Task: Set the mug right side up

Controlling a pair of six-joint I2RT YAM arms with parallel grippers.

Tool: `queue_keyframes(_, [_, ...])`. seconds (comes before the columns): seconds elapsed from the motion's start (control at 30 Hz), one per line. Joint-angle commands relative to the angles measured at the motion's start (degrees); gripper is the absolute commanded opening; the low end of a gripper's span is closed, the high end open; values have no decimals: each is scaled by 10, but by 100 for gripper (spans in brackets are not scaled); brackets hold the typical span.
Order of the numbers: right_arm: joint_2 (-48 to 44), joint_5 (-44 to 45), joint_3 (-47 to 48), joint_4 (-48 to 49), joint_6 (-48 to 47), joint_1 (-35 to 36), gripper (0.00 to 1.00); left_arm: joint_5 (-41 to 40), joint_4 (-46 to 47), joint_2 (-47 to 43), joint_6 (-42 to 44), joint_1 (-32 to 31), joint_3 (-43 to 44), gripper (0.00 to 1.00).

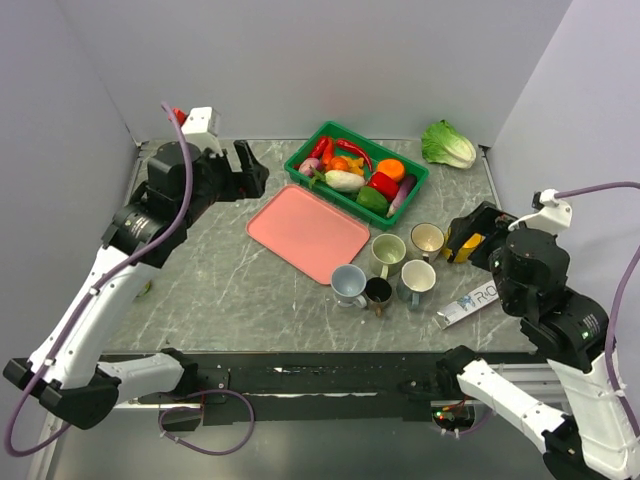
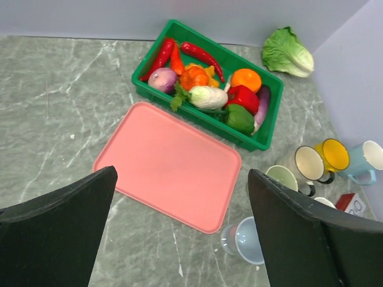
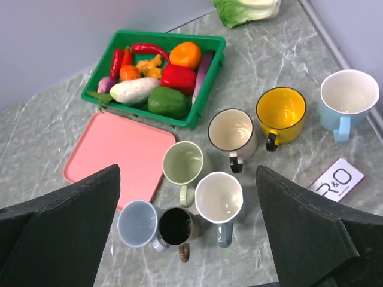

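Note:
Several mugs stand in a cluster right of centre, all mouth up: a grey-blue mug (image 3: 137, 223), a black mug (image 3: 176, 226), a green mug (image 3: 184, 162), a white-lined grey mug (image 3: 219, 197), a cream mug (image 3: 230, 130), a yellow mug (image 3: 280, 112) and a light blue mug (image 3: 349, 92). I see no mug upside down. My right gripper (image 3: 187, 168) is open and empty, high above the cluster (image 1: 388, 252). My left gripper (image 2: 182, 173) is open and empty, high over the pink tray; the grey-blue mug (image 2: 246, 239) shows by its right finger.
A pink tray (image 1: 308, 232) lies mid-table. A green basket (image 1: 300, 162) of vegetables stands behind it. A lettuce (image 1: 447, 145) lies at the back right. A white labelled box (image 1: 470, 300) lies right of the mugs. Walls enclose the table on three sides.

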Motion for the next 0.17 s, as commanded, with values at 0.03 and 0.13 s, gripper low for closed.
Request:
queue_keyframes(0.03, [-19, 15, 16, 25, -6, -2, 100, -26, 0, -7, 19, 2, 7, 96])
queue_keyframes(0.13, [-27, 14, 16, 25, -2, -1, 100, -23, 6, -9, 23, 2, 6, 96])
